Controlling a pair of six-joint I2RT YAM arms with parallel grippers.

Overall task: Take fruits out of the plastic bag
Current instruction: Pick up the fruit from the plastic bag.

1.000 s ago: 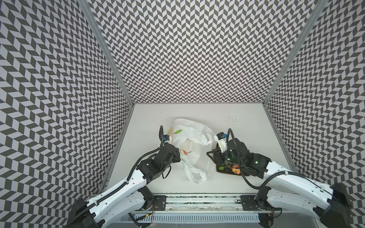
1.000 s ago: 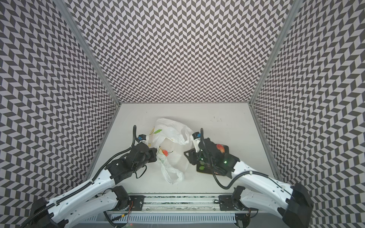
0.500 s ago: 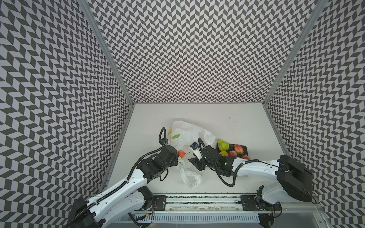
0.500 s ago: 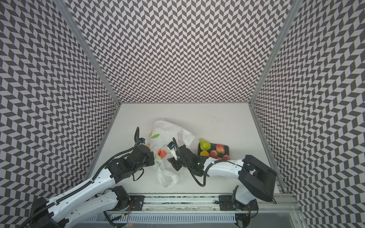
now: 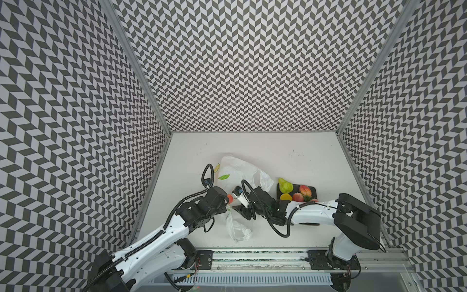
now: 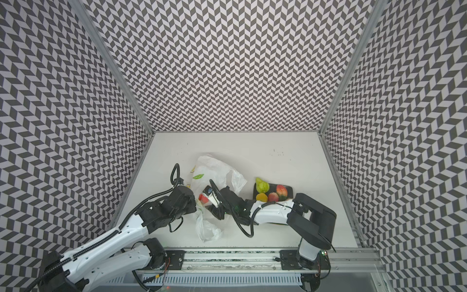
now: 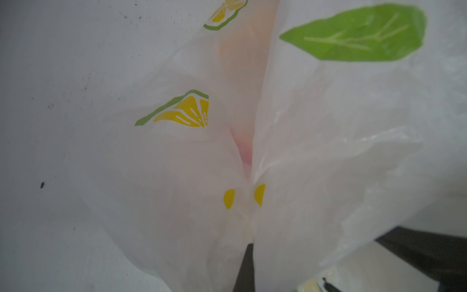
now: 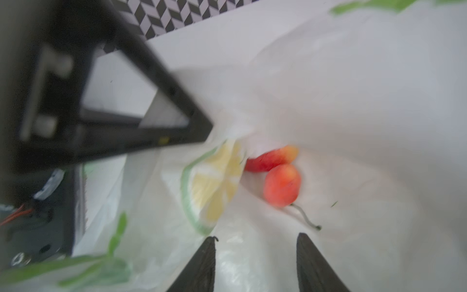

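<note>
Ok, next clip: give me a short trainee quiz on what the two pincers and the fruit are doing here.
1. True or false: the left pincer is shut on the plastic bag.
2. What lies inside the bag ahead of the open right pincer? A) red fruits B) a banana C) a spoon
3. Which green fruit sits on the dark plate?
Key: 1 true; 2 A; 3 the pear.

Plastic bag [image 5: 240,169] left of plate [image 5: 312,192]; 2 fruits [image 8: 281,184] in bag, other fruits [image 5: 285,186] on plate.
</note>
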